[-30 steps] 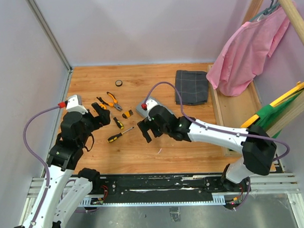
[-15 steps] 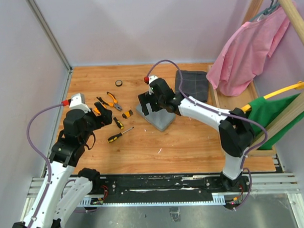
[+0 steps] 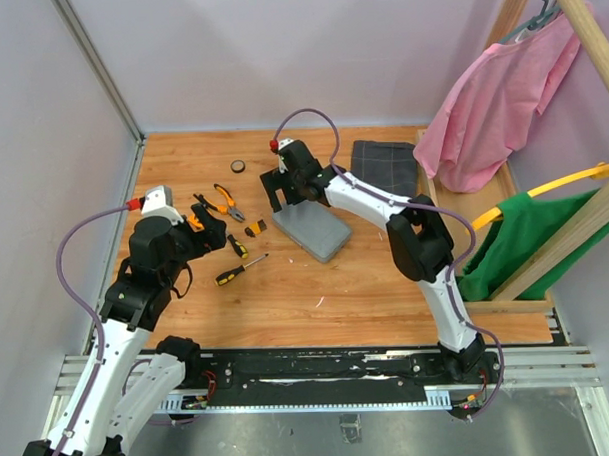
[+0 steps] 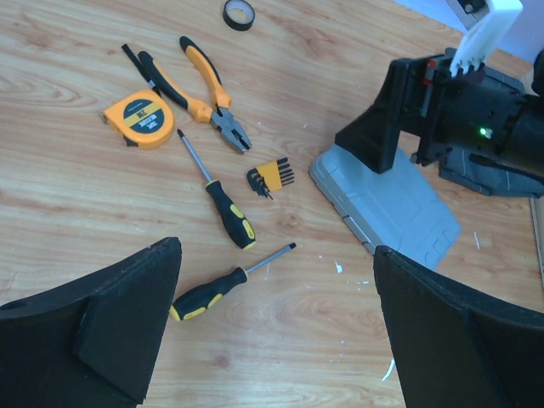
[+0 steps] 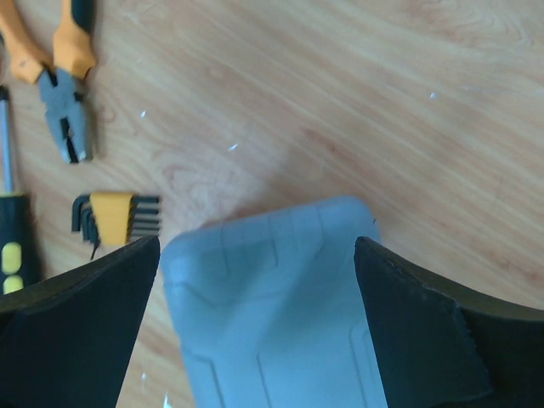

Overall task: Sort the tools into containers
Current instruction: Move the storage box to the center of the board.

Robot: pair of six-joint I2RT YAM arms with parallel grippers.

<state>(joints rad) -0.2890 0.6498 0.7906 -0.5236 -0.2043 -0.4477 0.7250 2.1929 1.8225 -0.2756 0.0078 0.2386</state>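
Observation:
The grey tool case (image 3: 315,233) lies shut on the wooden table, right of the tools. My right gripper (image 3: 279,194) is open just above the case's far left end (image 5: 280,314), with both fingers astride that end. Left of the case lie orange-handled pliers (image 4: 204,89), a yellow tape measure (image 4: 140,119), a hex key set (image 4: 270,177) and two black-and-yellow screwdrivers (image 4: 223,200) (image 4: 217,289). My left gripper (image 4: 276,248) is open and empty, above the table to the left of the screwdrivers (image 3: 241,270).
A black tape roll (image 3: 239,166) lies near the far wall. A dark checked folded cloth (image 3: 385,173) sits behind the case. On the right, a pink garment (image 3: 490,101) and a green cloth (image 3: 505,231) hang over a wooden frame. Walls close in the left and far sides.
My right arm has swung from the table's middle out to the far end of the case, uncovering the case. The green cloth on the right has shifted. My left arm has barely moved.

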